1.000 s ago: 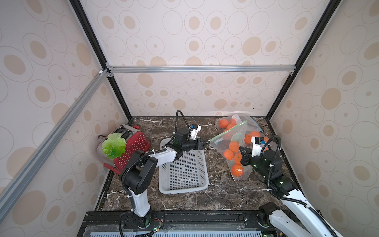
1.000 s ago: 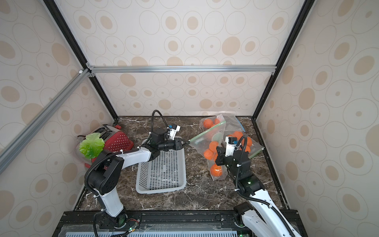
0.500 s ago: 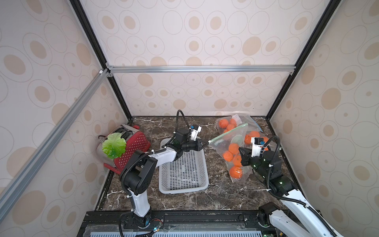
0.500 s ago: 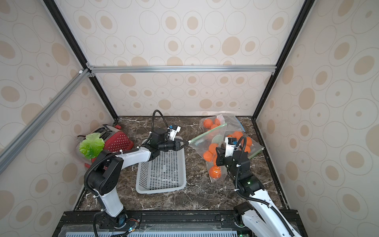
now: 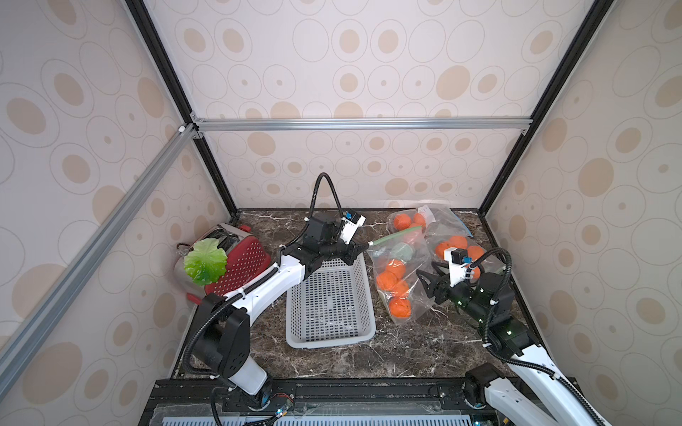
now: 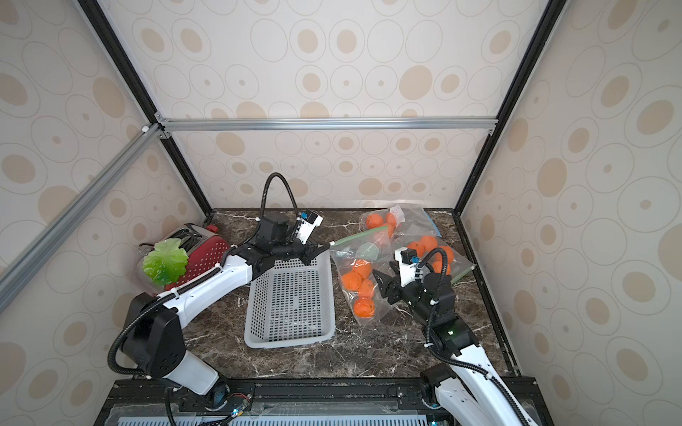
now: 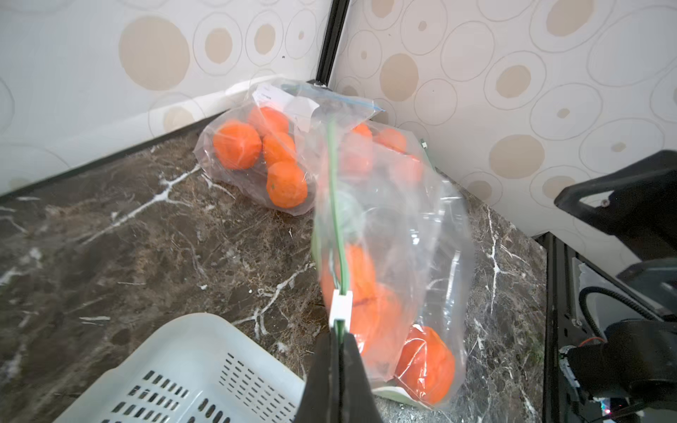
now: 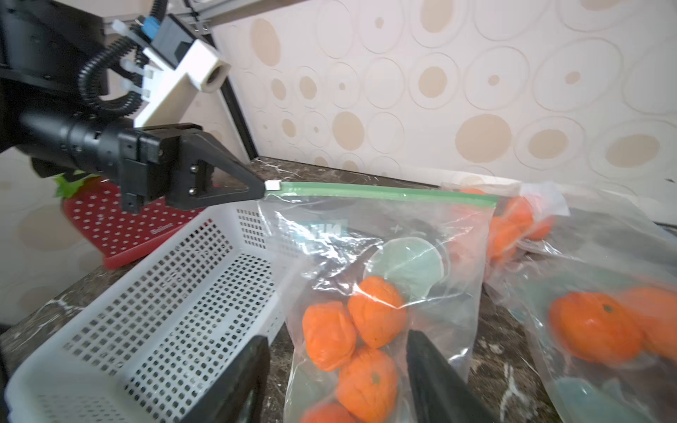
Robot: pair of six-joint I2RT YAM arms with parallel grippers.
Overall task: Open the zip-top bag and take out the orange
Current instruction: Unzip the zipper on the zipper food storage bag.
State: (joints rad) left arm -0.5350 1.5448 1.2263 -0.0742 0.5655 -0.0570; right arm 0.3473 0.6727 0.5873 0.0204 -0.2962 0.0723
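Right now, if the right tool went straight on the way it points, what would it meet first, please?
Probably the zip-top bag, at the oranges inside, just ahead of the right tool; depth is unclear.

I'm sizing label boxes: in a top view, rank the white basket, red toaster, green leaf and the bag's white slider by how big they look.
Largest to smallest:
1. white basket
2. red toaster, partly covered
3. green leaf
4. white slider

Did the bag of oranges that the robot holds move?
Yes. The lower end of the bag has swung toward the white basket, narrowing the gap between them, while the left gripper pinches its green zip edge.
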